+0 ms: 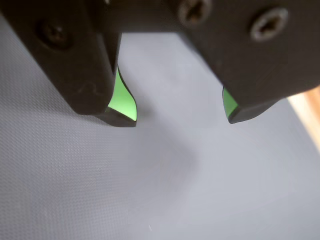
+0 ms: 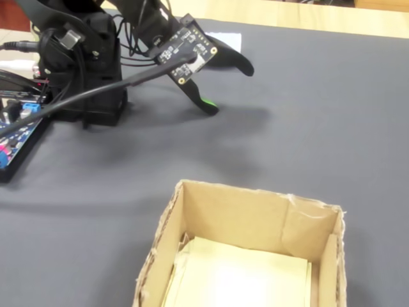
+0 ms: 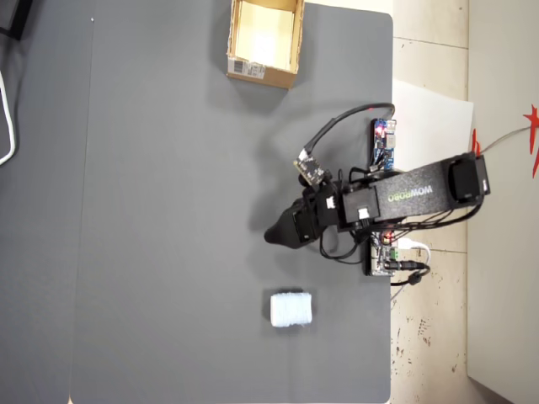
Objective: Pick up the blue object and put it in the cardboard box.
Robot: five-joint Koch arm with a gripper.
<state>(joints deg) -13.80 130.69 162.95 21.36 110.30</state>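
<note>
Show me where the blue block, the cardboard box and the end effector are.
Blue block (image 3: 291, 309): overhead view, middle of its top.
Box (image 3: 260, 71): overhead view, outer side with the label.
End effector (image 1: 182, 114): wrist view, midway between the two green-padded fingertips, open.

From the wrist view I see my gripper (image 1: 182, 120) with its jaws spread apart, green inner pads (image 1: 122, 97) exposed and nothing between them. In the fixed view the arm (image 2: 153, 29) reaches forward and down, fingertips hanging low. From overhead, the arm extends leftward from its base.
</note>
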